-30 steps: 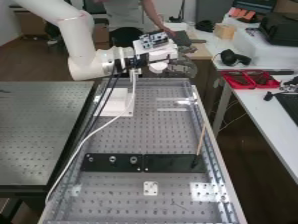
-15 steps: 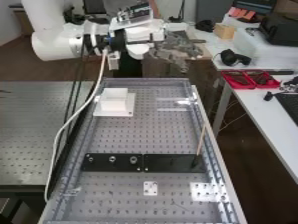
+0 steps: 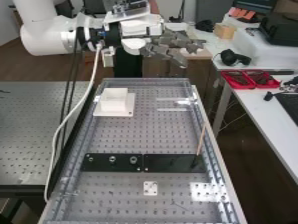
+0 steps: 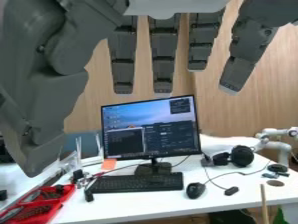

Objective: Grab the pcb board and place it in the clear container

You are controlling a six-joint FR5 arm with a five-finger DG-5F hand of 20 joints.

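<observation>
What looks like the clear container (image 3: 174, 104) is near the far right corner of the perforated counter (image 3: 120, 142), just right of the frame's upper centre; where the pcb board is, I cannot tell. The hand (image 3: 167, 47) hangs past the counter's far end, in the upper middle of the frame, with its fingers fairly straight and spread wide, the thumb standing apart from them.

Left of the clear container, well apart from it, a white block (image 3: 114, 100) stands on a flat white base. Nearer the centre of the frame, two dark plates (image 3: 112, 162) lie end to end across the counter, and a thin wooden stick (image 3: 201, 140) leans up from the right one (rather like a brush left in a pot). Below them is a small white plate (image 3: 151, 188).

At the right of the frame, a second, white counter carries two red trays (image 3: 238, 80) and a pair of headphones (image 3: 233, 58). The wrist view has a monitor (image 4: 151, 130) behind a black keyboard (image 4: 136, 183), with a mouse (image 4: 195, 190) beside it.
</observation>
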